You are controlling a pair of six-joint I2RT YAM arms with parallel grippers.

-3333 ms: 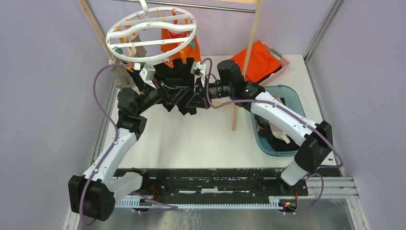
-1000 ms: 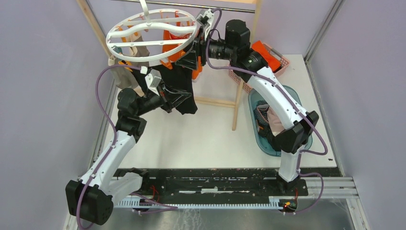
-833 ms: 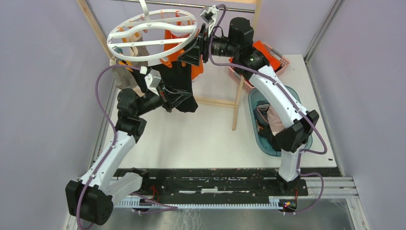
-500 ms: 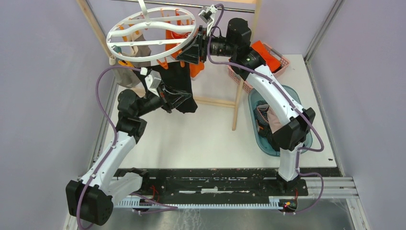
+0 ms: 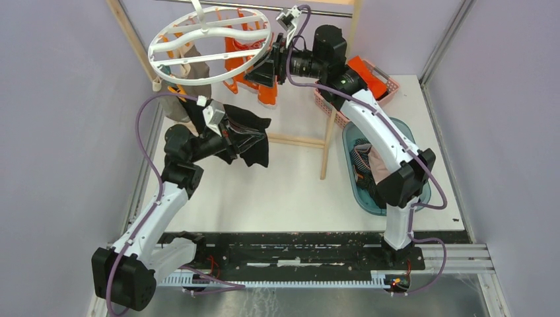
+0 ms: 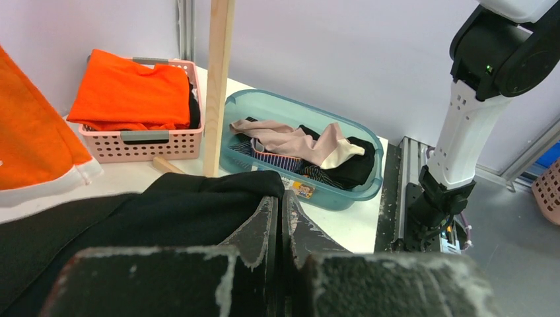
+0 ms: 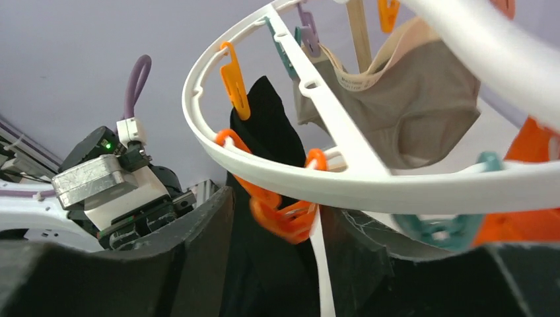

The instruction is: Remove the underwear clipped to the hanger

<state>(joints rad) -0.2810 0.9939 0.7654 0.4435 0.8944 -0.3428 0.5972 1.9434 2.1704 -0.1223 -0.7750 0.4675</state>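
Left jaws pinch the black underwear [image 5: 254, 132]. Right jaws flank an orange peg [image 7: 284, 214] at the hanger's [image 7: 370, 188] 3 o'clock, grip unclear. The beige underwear's [image 7: 409, 112] waistband print is unreadable.

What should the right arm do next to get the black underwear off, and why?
Probably slide the right tool along the hanger to the orange peg beside the raised corner of the black underwear and squeeze it open. The left tool is shut on that underwear, but that corner reaches up to the hanger, seemingly clipped there.

Lilac walls [image 5: 59, 132], white tabletop [image 5: 284, 191], wooden post frame [image 6: 218, 79], floor [image 6: 515, 264] seemingly grey beyond edge
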